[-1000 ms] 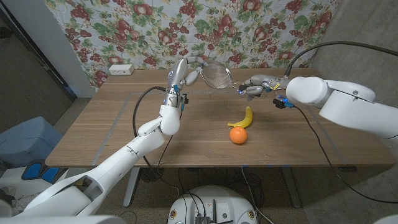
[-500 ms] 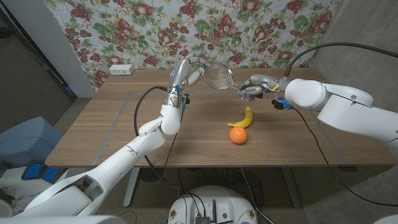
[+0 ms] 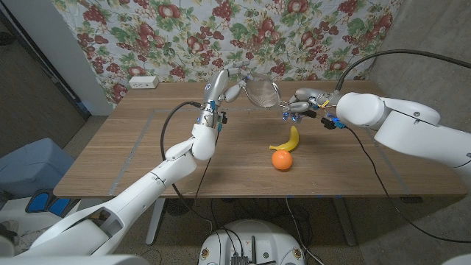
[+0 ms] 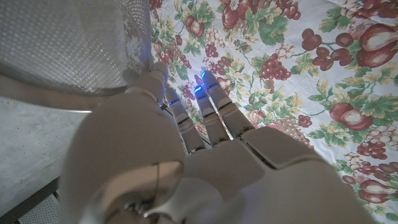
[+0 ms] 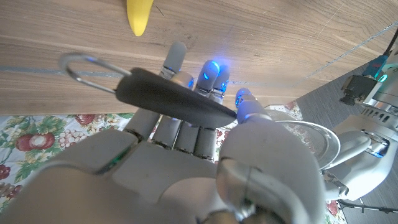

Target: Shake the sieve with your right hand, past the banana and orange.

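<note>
Beyond the banana (image 3: pixel 289 139) and orange (image 3: pixel 281 160), above the worktop (image 3: pixel 132 147), the right robot hand (image 3: pixel 300 102) grips the sieve (image 3: pixel 260 91) by its handle while the left robot hand's (image 3: pixel 223 85) fingers touch its rim.

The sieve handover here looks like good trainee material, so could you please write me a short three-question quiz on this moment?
1. True or false: the banana touches the orange.
2. Which part of the sieve does the right hand grip? A) the mesh bowl B) the black handle C) the rim
3. Fill in: the left hand touches the sieve at its ____.

Key
1. True, as far as the head view shows; the banana's lower tip meets the orange.
2. B; the right wrist view shows fingers wrapped on the black handle.
3. Rim, beside the mesh bowl.
</note>
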`<move>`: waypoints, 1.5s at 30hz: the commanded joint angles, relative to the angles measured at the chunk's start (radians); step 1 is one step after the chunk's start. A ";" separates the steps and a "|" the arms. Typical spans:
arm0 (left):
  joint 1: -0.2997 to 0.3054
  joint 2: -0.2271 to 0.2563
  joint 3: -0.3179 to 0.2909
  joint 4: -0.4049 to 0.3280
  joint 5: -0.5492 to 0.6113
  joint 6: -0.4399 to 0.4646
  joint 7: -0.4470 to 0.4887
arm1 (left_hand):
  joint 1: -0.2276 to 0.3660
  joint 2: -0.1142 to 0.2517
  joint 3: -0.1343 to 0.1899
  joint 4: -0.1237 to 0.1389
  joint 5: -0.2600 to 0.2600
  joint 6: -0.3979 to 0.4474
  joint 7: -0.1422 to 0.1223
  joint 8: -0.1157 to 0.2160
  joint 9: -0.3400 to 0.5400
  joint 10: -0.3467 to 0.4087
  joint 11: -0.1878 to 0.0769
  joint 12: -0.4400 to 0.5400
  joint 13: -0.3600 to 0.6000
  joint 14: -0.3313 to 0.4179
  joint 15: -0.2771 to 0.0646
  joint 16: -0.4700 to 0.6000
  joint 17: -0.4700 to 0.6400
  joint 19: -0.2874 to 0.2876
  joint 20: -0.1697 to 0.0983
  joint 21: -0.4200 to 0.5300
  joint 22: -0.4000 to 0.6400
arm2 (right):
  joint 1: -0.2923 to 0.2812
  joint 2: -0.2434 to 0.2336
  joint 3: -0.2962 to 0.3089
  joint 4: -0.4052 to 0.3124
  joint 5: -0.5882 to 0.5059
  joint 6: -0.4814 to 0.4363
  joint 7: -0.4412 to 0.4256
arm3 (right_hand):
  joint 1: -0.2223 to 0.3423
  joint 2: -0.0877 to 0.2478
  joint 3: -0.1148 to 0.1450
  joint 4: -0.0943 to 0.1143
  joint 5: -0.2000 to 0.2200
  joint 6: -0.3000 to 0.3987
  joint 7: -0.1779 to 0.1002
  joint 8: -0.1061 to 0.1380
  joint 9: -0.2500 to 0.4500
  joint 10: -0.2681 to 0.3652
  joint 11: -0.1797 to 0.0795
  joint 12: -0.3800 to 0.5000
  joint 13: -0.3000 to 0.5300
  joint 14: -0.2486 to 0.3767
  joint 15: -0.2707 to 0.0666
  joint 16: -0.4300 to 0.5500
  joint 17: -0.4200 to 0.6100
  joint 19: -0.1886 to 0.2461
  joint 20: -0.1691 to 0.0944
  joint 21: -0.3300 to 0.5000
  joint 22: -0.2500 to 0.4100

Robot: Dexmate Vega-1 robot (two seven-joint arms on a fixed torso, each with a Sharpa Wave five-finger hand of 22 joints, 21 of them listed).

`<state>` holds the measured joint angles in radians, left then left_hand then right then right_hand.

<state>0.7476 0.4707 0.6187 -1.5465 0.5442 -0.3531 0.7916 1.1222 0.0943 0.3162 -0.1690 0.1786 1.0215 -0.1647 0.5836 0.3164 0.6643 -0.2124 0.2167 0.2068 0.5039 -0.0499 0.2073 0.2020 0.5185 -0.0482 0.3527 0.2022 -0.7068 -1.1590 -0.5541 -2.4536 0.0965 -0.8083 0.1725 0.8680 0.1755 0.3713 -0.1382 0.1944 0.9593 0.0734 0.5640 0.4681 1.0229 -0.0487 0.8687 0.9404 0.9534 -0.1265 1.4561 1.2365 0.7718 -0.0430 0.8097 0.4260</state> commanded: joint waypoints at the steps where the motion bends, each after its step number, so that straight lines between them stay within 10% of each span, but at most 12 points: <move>1: 0.007 -0.003 0.002 -0.013 0.011 -0.001 0.001 | 0.006 0.002 -0.006 0.001 0.002 -0.004 -0.007 0.002 0.004 0.000 -0.002 -0.002 0.004 -0.001 -0.186 -0.002 0.006 -0.008 -0.078 0.005 0.004 | -0.024 -0.011 0.001 -0.019 -0.029 -0.001 -0.035 | 0.004 -0.007 0.001 0.007 -0.003 0.049 0.007 0.071 0.068 0.064 0.003 0.058 0.058 0.053 -0.082 0.053 0.005 0.030 -0.007 0.049 0.013; 3: 0.008 -0.005 0.002 -0.014 0.014 -0.001 0.003 | 0.006 0.002 -0.006 0.001 0.002 -0.004 -0.008 0.002 0.003 0.000 -0.002 -0.002 0.004 -0.001 -0.186 -0.002 0.006 -0.008 -0.078 0.005 0.004 | -0.036 -0.016 0.009 -0.023 -0.031 0.008 -0.046 | -0.003 -0.011 -0.001 0.006 -0.002 0.064 0.010 0.144 0.146 0.097 -0.010 0.135 0.167 0.067 -0.081 0.092 0.005 0.036 -0.010 0.097 0.019; 6: 0.010 -0.005 0.002 -0.017 0.018 0.000 0.005 | 0.006 0.004 -0.007 0.001 0.003 -0.008 -0.014 0.000 0.002 0.000 -0.001 -0.002 0.004 0.000 -0.186 -0.002 0.006 -0.008 -0.077 0.005 0.004 | -0.072 -0.024 0.025 -0.029 -0.049 0.030 -0.092 | -0.004 -0.017 -0.001 0.001 0.000 0.095 0.015 0.180 0.170 0.120 -0.012 0.183 0.231 0.076 -0.080 0.104 0.005 0.049 -0.008 0.125 0.018; 20: 0.018 0.000 0.004 -0.040 0.028 0.024 -0.010 | 0.010 0.008 -0.009 -0.001 0.009 -0.034 -0.004 -0.016 -0.008 -0.007 0.000 -0.006 0.003 0.001 -0.186 -0.002 0.006 -0.010 -0.066 0.009 0.004 | -0.126 -0.025 0.015 -0.059 -0.174 0.016 -0.167 | -0.039 -0.011 -0.010 0.024 -0.017 0.034 0.007 0.183 0.180 0.045 -0.023 0.190 0.259 0.041 -0.075 0.102 0.007 -0.024 -0.023 0.152 0.017; 22: 0.020 0.004 0.003 -0.048 0.026 0.034 -0.023 | 0.020 0.012 -0.006 -0.004 0.015 -0.073 -0.012 -0.038 -0.019 -0.016 0.001 -0.009 0.003 -0.001 -0.185 -0.002 0.006 -0.012 -0.058 0.012 0.004 | -0.123 -0.022 0.010 -0.062 -0.188 0.009 -0.161 | -0.043 -0.010 -0.011 0.026 -0.017 0.039 0.009 0.183 0.173 0.042 -0.018 0.195 0.266 0.033 -0.075 0.102 0.007 -0.026 -0.020 0.158 0.017; 25: 0.022 0.013 0.001 -0.056 0.014 0.034 -0.045 | 0.029 0.007 -0.014 -0.004 0.030 -0.275 -0.016 -0.156 -0.065 -0.058 -0.001 -0.015 0.006 -0.011 -0.184 -0.003 0.007 -0.020 -0.047 0.021 0.004 | -0.114 -0.012 -0.009 -0.062 -0.225 -0.006 -0.156 | -0.044 -0.010 -0.011 0.025 -0.017 0.044 0.010 0.182 0.165 0.044 -0.011 0.194 0.262 0.028 -0.076 0.102 0.007 -0.028 -0.018 0.163 0.016; 33: 0.022 0.049 -0.007 -0.080 -0.025 0.017 -0.130 | -0.122 -0.036 -0.071 0.029 0.035 -0.603 -0.010 -0.383 -0.124 -0.229 0.008 -0.031 0.002 -0.076 -0.166 -0.016 0.000 -0.068 -0.019 0.016 0.001 | -0.105 0.006 -0.020 -0.053 -0.264 -0.015 -0.132 | -0.042 -0.012 -0.009 0.021 -0.017 0.044 0.012 0.183 0.158 0.041 -0.010 0.198 0.264 0.018 -0.076 0.103 0.006 -0.035 -0.018 0.171 0.013; 45: 0.018 0.080 -0.022 -0.080 -0.101 -0.041 -0.243 | -0.296 -0.090 -0.098 0.035 0.019 -0.862 0.006 -0.414 -0.127 -0.467 0.079 -0.039 0.001 -0.195 -0.111 -0.023 0.000 -0.162 0.028 -0.027 -0.003 | -0.099 0.023 -0.027 -0.057 -0.289 -0.051 -0.101 | -0.035 -0.011 -0.005 0.013 -0.017 0.039 0.016 0.197 0.167 0.039 -0.009 0.202 0.263 0.008 -0.078 0.106 0.006 -0.046 -0.020 0.189 0.008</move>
<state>0.7686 0.5207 0.6094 -1.6228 0.5108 -0.3444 0.6491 0.8466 0.0079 0.2194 -0.1327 0.1994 0.2024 -0.1631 0.1732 0.1881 0.2270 -0.1449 0.1772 0.2044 0.3255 -0.0413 0.1847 0.1997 0.3697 -0.0287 0.3327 0.1998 -0.8132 -1.1528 -0.5709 -2.5088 -0.1613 -0.8299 0.0450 0.8303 0.1647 0.3615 -0.1194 0.1775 0.9976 0.0817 0.7547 0.6278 1.0628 -0.0640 1.0639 1.1949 0.9694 -0.1412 1.5595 1.2386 0.7335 -0.0590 0.9914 0.4321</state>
